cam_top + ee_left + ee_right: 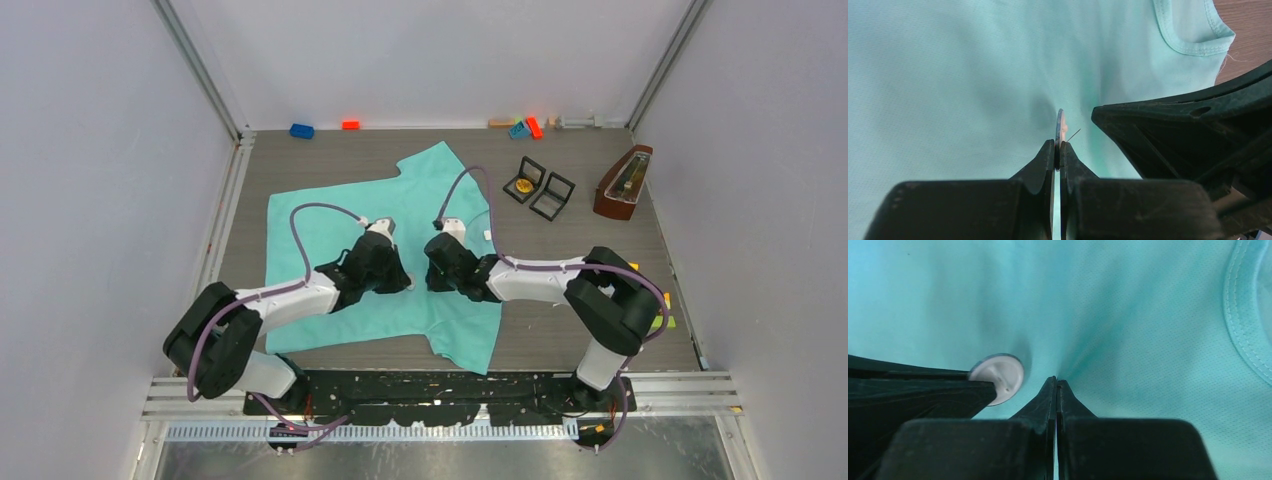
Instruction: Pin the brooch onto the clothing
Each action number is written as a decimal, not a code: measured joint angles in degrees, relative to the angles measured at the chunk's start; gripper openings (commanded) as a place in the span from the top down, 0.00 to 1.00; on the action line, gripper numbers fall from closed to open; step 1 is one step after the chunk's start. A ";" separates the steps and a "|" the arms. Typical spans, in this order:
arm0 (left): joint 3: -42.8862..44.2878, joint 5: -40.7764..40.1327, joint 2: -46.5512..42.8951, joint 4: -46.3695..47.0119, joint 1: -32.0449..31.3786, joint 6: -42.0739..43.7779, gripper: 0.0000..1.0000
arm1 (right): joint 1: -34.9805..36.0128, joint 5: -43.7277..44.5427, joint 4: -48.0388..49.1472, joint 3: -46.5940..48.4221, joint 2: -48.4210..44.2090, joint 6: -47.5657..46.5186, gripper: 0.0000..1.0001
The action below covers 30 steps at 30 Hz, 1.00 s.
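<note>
Left wrist shows you L gripper (1058, 146) clamped on brooch (1061, 123) edge-on; R wrist alone shows its round back, R gripper (1056, 383) pinching shirt (1148, 315).

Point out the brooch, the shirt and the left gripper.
brooch (998, 376), right wrist view, on its round pale face.
shirt (325, 240), top view, on flat fabric beside the left arm.
left gripper (1058, 149), left wrist view, between the fingertips pinching the brooch.

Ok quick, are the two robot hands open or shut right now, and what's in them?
Left gripper: shut on the brooch.
Right gripper: shut, pinching the T-shirt fabric.
</note>
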 measured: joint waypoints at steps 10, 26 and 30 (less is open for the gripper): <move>3.19 -2.29 4.00 -0.68 -1.64 0.92 1.00 | -0.02 -1.38 7.98 -5.09 -4.24 1.49 1.00; 5.14 -3.21 6.78 -0.68 -2.67 2.10 1.00 | -0.02 -5.25 11.37 -5.44 -4.57 2.36 1.00; 5.14 -3.21 6.78 -0.52 -2.67 2.08 1.00 | -0.02 -5.38 11.34 -5.46 -4.57 2.78 0.98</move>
